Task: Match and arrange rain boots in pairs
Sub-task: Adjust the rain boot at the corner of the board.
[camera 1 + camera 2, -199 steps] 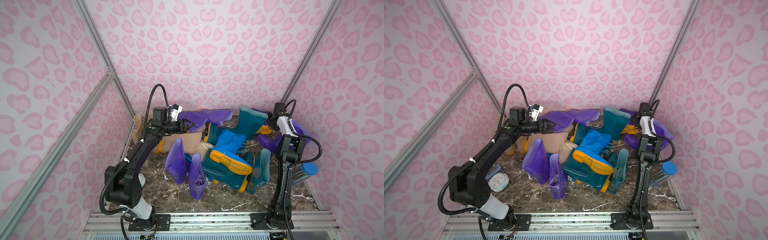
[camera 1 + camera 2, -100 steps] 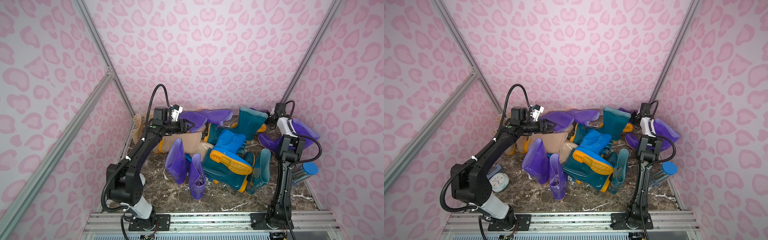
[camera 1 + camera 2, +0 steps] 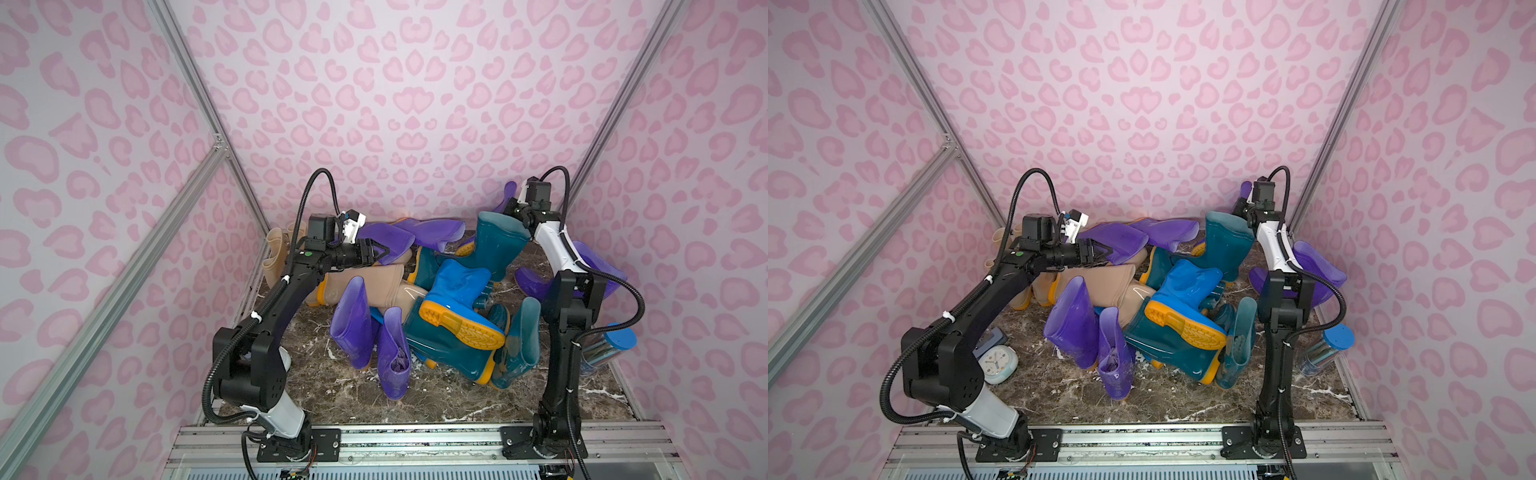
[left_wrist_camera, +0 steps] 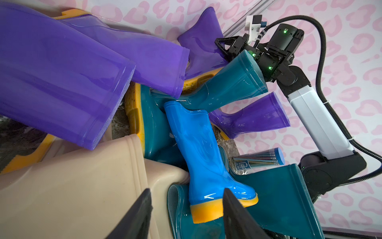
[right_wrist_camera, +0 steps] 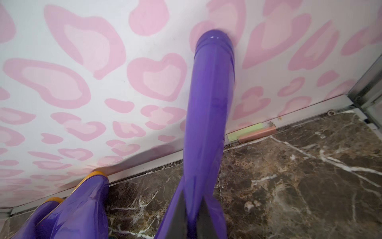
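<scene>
Pink leopard-print walls (image 3: 395,104), marbled tabletop (image 3: 436,401), rain boots (image 3: 453,291) heaped unpaired mid-surface. Right fingers (image 5: 178,219) pinched shut on purple boot (image 5: 208,103) by rear wall (image 5: 82,82), likely to free it for pairing. Left fingers (image 4: 235,215) half-spread, empty, above beige boot (image 4: 72,186).

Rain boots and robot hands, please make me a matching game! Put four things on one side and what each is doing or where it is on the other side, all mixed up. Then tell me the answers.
Things
1. left gripper
2. right gripper
3. bright blue boot
4. alarm clock

Places and states
A. resting on a teal boot, orange-yellow sole showing
B. shut on a purple boot near the back wall
C. on the floor, next to the left arm
D. open, holding nothing

Right pairs: 1-D, 2-B, 3-A, 4-C
</scene>
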